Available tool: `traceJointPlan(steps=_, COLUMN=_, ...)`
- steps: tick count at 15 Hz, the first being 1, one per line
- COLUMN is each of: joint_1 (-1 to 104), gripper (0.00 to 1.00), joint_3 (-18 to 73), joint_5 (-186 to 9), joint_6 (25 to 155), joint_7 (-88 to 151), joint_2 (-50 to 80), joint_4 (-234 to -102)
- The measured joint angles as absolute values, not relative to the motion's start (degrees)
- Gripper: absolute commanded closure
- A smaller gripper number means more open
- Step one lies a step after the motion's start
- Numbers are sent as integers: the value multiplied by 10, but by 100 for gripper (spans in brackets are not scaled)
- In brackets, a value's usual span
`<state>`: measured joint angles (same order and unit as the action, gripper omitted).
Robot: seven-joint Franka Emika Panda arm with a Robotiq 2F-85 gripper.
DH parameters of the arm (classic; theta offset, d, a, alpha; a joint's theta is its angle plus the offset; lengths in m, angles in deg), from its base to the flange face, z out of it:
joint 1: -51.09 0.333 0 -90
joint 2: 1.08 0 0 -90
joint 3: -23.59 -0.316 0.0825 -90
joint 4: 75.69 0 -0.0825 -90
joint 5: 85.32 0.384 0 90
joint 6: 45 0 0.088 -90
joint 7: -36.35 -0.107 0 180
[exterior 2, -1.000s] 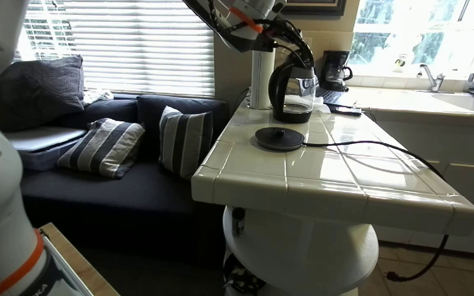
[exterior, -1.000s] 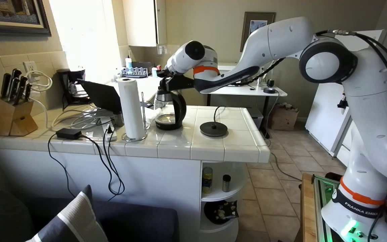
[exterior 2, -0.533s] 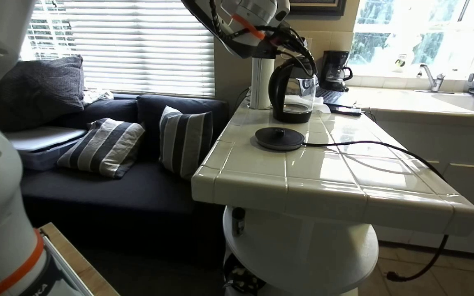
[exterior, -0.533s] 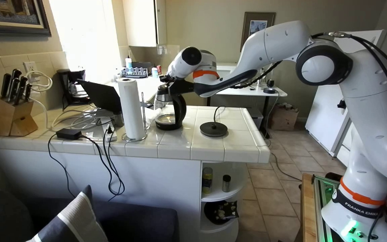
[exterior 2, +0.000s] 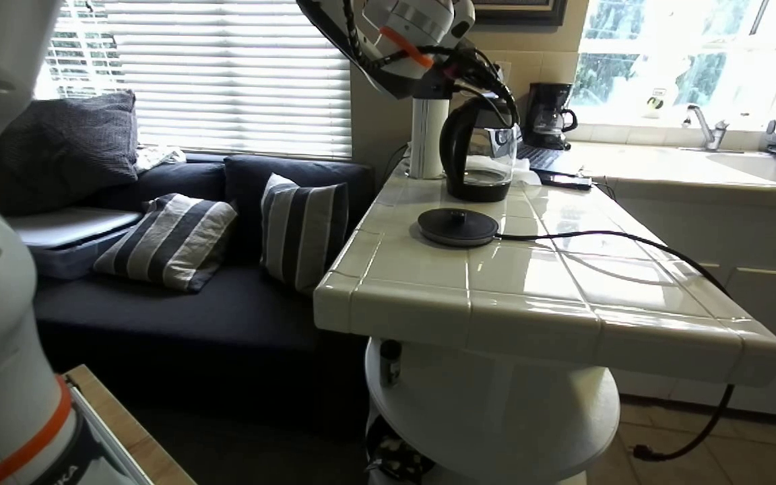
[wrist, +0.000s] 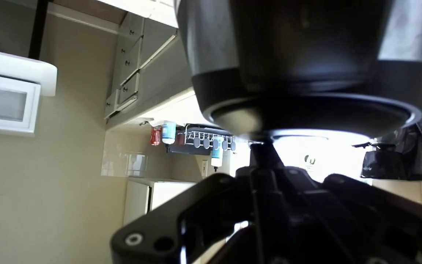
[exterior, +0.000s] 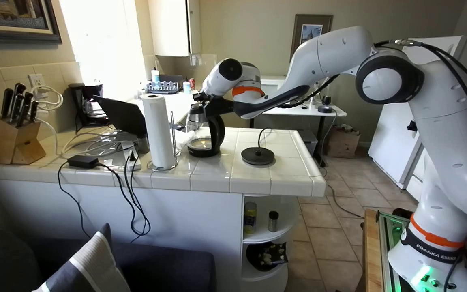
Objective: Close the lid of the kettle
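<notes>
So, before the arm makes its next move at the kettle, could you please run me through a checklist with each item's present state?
1. Kettle upright on the counter: ok, in both exterior views.
2. Black disc clear of the kettle: ok, they stand apart.
3. Hand shut: ok, as the wrist view shows.
4. Hand pressing the lid: cannot tell; it is close, contact unclear.
5. Lid fully down: cannot tell; it is dark and blurred in the wrist view.
6. Room between arm and paper-towel roll: cannot tell; they overlap in an exterior view.
</notes>
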<state>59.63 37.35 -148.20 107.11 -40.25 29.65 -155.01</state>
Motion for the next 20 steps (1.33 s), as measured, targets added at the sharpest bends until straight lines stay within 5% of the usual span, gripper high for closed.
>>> traceJointPlan(steps=11, joint_1=626, gripper=100, joint_3=336, joint_5=-1460, joint_6=924, joint_7=-395, joint_2=237, joint_4=-1565)
traceJointPlan(steps=12, joint_1=625, gripper=74, joint_3=322, joint_5=-1446, joint_6=892, joint_7=-379, joint_2=223, joint_4=-1572)
traceJointPlan(steps=14, joint_1=622, gripper=67, joint_3=297, joint_5=-1411, joint_6=837, joint_7=-336, joint_2=194, joint_4=-1587)
traceJointPlan(steps=20, joint_1=585, gripper=20, joint_3=258, joint_5=-1283, joint_6=809, joint_7=-165, joint_2=108, joint_4=-1663)
